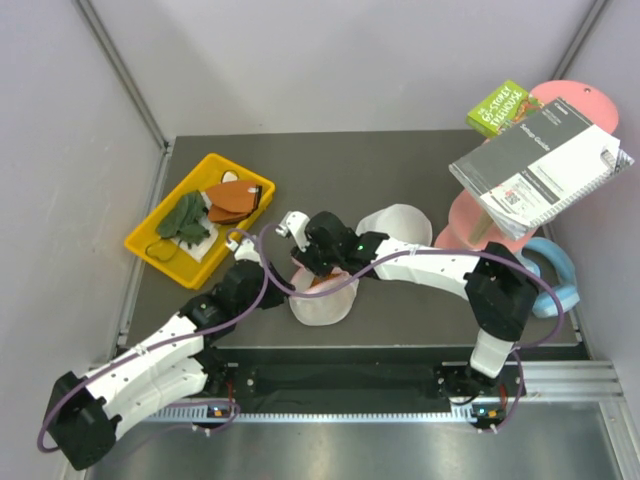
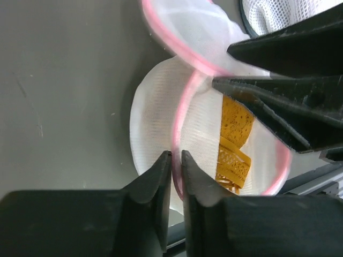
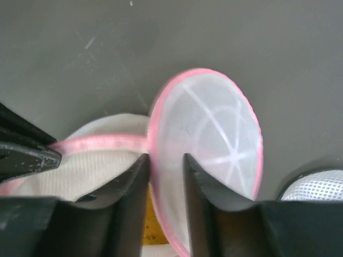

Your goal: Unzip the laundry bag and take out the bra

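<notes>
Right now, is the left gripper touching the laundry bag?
Touching. Left wrist view shows the left gripper pinching the pink rim of the laundry bag between nearly shut fingers.

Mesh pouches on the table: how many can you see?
2. The pink-rimmed laundry bag lies open at the table's near centre; a plain white dome sits just beyond it, to the right. Others may be hidden.

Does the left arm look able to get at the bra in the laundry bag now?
Probably not yet: the left pincer seems shut on the rim of the laundry bag, although the bra lies uncovered inside.
</notes>
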You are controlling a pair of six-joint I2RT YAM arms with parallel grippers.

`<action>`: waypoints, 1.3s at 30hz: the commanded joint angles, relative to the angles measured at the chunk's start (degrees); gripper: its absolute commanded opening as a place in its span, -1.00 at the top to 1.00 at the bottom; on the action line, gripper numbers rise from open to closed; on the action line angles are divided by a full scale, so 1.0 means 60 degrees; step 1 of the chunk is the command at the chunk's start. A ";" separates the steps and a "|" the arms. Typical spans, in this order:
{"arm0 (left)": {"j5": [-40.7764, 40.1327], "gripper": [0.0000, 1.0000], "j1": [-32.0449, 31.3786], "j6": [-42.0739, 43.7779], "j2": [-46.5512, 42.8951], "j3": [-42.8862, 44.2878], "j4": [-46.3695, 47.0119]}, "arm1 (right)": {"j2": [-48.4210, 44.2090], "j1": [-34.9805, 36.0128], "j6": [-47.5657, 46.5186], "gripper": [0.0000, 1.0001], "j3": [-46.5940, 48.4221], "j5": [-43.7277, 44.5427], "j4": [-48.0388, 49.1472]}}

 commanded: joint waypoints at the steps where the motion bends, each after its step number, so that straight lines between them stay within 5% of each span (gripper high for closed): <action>1: -0.0037 0.73 0.0014 -0.0031 -0.0043 -0.0032 0.0567 | 0.0010 0.0170 0.0014 0.51 0.0449 0.0530 0.0213; 5: -0.0227 1.00 0.0014 -0.0002 -0.0014 -0.0002 0.0582 | -0.0005 0.0184 0.0175 1.00 0.0449 0.0969 0.0374; 15: -0.1529 1.00 0.0365 0.1008 0.1156 0.1387 0.0451 | 0.0039 0.0023 0.0513 1.00 0.1561 0.3092 0.0580; 22: -0.1269 1.00 0.2237 0.1902 0.1335 0.2327 0.0611 | -0.0399 -0.0503 0.0950 1.00 0.2324 0.4236 0.1135; 39: -0.0612 1.00 0.2504 0.0585 -0.1083 -0.0558 0.1064 | -0.3198 -0.0621 0.4333 1.00 -0.2054 0.5979 0.3773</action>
